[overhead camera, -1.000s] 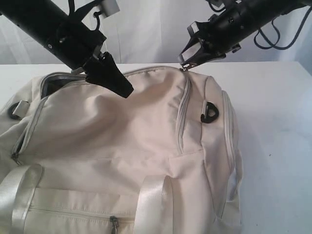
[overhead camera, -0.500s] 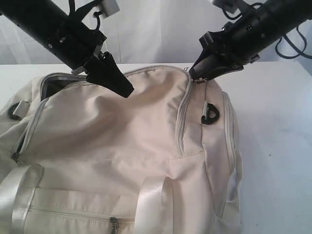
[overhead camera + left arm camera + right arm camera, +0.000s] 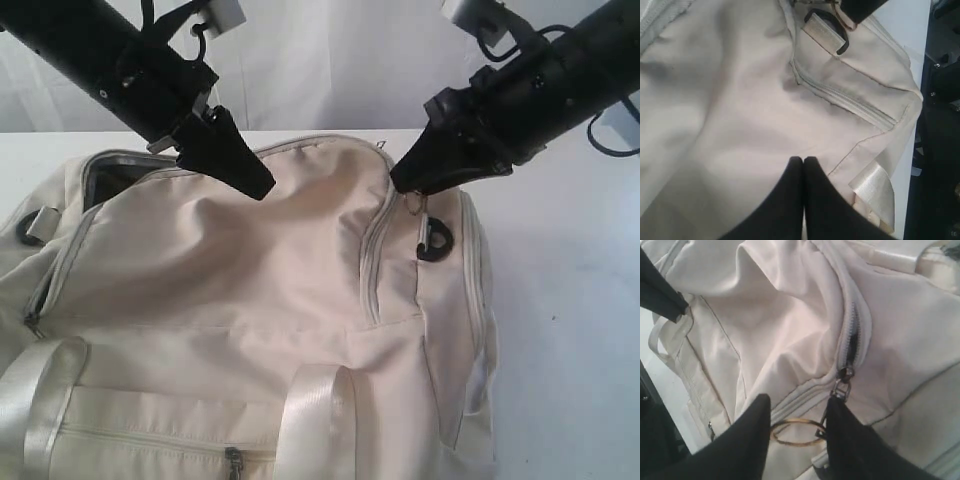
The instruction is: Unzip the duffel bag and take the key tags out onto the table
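Observation:
The cream duffel bag (image 3: 250, 270) fills the table (image 3: 570, 300). My left gripper (image 3: 262, 188) is shut and empty, its tips hovering over the bag's top panel (image 3: 803, 159). My right gripper (image 3: 402, 186) is at the upper end of the curved side zipper (image 3: 372, 240). Its fingers (image 3: 796, 407) are part open, with a thin brass ring (image 3: 795, 432) between them hooked to the dark metal zipper pull (image 3: 842, 385). Above the slider a short dark stretch of zipper (image 3: 853, 346) gapes open. The key tags are hidden.
A black D-ring buckle (image 3: 435, 238) sits just below the right gripper on the bag's end panel. A pocket stands open at the back left (image 3: 110, 175). Satin straps (image 3: 310, 420) and a front pocket zipper pull (image 3: 234, 460) lie near the front edge.
My right gripper has moved right and down from the bag's top ridge, drawing the ring and slider along the side zipper. The left gripper has not moved.

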Robot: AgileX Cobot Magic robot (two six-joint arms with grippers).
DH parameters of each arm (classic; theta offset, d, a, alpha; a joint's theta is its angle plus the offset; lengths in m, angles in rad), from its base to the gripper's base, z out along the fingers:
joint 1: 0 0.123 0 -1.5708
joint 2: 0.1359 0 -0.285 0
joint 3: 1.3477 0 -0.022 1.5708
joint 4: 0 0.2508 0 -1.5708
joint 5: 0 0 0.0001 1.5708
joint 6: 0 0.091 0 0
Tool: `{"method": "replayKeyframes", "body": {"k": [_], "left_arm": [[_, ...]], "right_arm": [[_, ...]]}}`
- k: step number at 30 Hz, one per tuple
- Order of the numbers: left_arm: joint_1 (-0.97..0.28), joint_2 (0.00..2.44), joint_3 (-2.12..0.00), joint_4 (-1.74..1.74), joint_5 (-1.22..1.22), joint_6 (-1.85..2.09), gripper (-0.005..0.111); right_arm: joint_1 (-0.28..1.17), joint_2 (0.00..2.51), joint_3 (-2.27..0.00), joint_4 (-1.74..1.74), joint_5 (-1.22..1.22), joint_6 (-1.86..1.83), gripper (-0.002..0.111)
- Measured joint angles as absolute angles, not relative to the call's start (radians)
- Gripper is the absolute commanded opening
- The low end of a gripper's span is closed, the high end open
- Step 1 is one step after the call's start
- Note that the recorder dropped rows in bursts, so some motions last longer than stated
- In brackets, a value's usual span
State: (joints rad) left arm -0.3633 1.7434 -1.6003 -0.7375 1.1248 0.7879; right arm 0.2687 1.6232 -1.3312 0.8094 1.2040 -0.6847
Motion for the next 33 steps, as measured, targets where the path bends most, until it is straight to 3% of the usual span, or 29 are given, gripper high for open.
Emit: {"method": "replayKeyframes", "body": {"k": [23,26,33], "left_arm": [[-0.363,1.743,-1.6,-0.74,1.125,0.809,0.001],[-0.363,1.743,-1.6,-0.788,1.125,0.948,0.013],[-0.43,1.743,-1.6,-0.846,1.011,1.358,0.06]], "right_arm": [[0.36,1.526,-1.125,0.854,1.166,-0.747,0.0],[0.36,1.526,-1.123,0.85,1.166,-0.747,0.0],[0.36,1.526,-1.123,0.843,1.166,-0.747,0.0]]}}
